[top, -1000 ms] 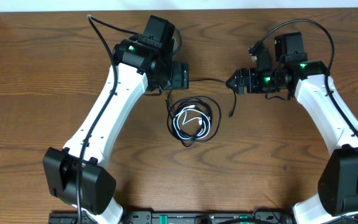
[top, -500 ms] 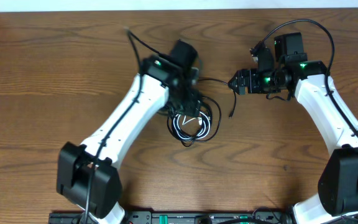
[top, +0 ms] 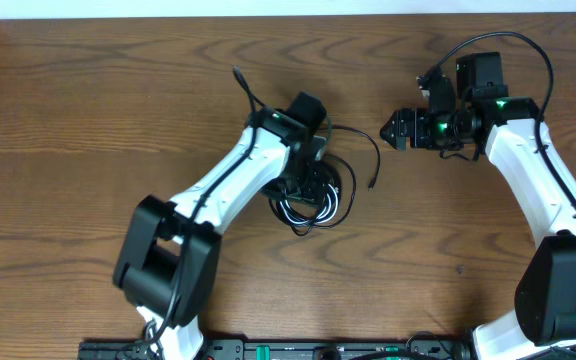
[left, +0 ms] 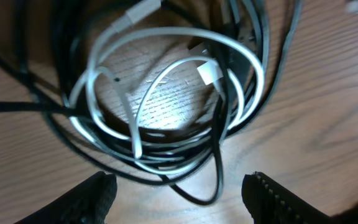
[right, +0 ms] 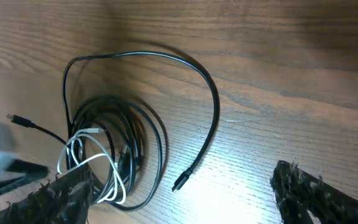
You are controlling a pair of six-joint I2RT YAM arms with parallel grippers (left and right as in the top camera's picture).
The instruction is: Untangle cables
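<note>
The cables [top: 316,200] lie in a tangled coil at the table's middle: several black loops with a white cord [left: 209,73] wound through them. One black cord [top: 373,150] arcs out to the right and ends in a loose plug [right: 180,182]. My left gripper [top: 305,188] hovers right over the coil, open, with a black loop [left: 213,186] between its fingers [left: 185,200] but not gripped. My right gripper [top: 390,130] is open and empty to the right of the arcing cord [right: 213,106]. Its fingers [right: 191,196] frame the coil [right: 114,155] and the plug.
The brown wooden table [top: 68,150] ends at a white strip [top: 268,8] at the back. Thick black wires [top: 508,40] run along both arms. The arm bases stand at the front edge, left [top: 158,270] and right [top: 558,300].
My left arm swung from the upper left, right and down, onto the coil. The black cord by my right gripper lies in the same loose arc as before. My right gripper drew back slightly to the right.
</note>
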